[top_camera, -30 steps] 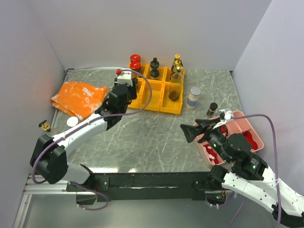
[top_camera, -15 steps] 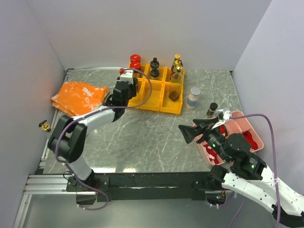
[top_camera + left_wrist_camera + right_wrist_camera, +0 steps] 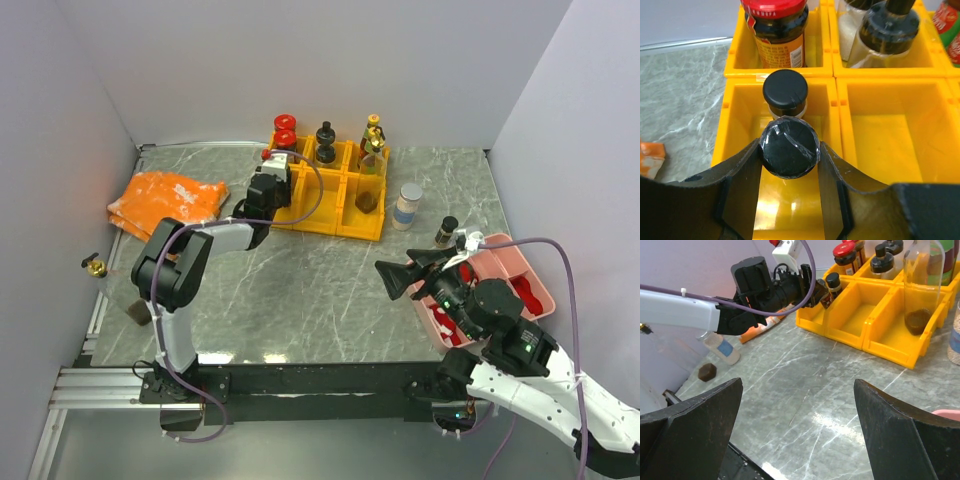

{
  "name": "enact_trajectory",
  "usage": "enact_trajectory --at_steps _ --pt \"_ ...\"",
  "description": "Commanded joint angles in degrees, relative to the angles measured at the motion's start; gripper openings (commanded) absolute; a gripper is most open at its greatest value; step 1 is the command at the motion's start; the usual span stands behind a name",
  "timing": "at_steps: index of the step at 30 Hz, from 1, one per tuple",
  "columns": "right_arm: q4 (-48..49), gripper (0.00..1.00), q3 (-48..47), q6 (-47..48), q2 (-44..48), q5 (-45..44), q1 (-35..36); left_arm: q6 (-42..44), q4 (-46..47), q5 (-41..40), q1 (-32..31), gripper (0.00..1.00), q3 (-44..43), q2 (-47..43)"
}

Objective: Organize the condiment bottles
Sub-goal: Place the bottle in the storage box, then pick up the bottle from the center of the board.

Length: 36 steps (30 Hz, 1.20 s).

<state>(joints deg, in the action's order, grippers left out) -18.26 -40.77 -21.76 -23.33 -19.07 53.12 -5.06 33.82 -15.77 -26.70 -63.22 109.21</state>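
A: Step in hand?
B: Placing. Logging left gripper as pinching a black-capped bottle by the cap, inside the near-left compartment of the yellow bins, at 12 o'clock on the table.

A: Released?
B: Not yet. Cannot tell from the wrist view whether resting on the bin floor, probably just above it.

A: Next move?
B: Lowering straight down. Keeping off the second black-capped bottle, just beside the held one at its 12 o'clock in the same compartment. Then spreading the fingers and backing out toward 6 o'clock without clipping either cap.

A: Other arm?
B: Marking right gripper as spread wide, holding nothing, hovering near the pink tray at 4 o'clock.

A: Contents, quick.
B: Back-left compartment: red-capped jar. Back-middle: dark stoppered bottle. Back-right: gold-capped bottles. Near-right: clear bottle with brown dregs, upright. Seeing nothing in the near-middle compartment. Pink tray: red packets.

A: Left to sort?
B: Judging so: silver-capped jar and small dark bottle, loose on the table at 2 o'clock, between bins and tray.
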Motion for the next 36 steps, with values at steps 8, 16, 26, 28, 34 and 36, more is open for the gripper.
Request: enact_trajectory --at_steps 8,16,26,28,34,36 --pt "2.70 1.00 -0.36 1.02 -2.24 -2.02 0.31 0.31 5.73 3.64 1.39 0.63 -3.58 4.00" --pt "2.88 1.00 -0.18 -0.56 -3.03 -2.20 0.31 -2.05 4.32 4.43 1.30 0.96 -0.51 -2.49" --pt "-2.90 1.00 -5.35 -2.50 -15.32 -15.72 -0.30 -5.57 -12.68 7.59 1.12 0.96 -1.01 -17.18" --pt "-6.78 1.00 -9.40 -2.50 -21.03 -17.32 -3.44 -5.75 -16.40 7.25 0.77 0.97 -2.16 -20.68" --pt "-10.92 1.00 -17.14 -2.50 -33.35 -14.32 -18.39 -18.29 -31.88 6.61 -1.60 0.96 -5.69 -29.20" --pt "-11.09 0.99 -18.81 -2.24 -36.33 -14.77 -23.75 -20.24 -31.89 10.66 -1.78 0.96 -2.36 -31.94"
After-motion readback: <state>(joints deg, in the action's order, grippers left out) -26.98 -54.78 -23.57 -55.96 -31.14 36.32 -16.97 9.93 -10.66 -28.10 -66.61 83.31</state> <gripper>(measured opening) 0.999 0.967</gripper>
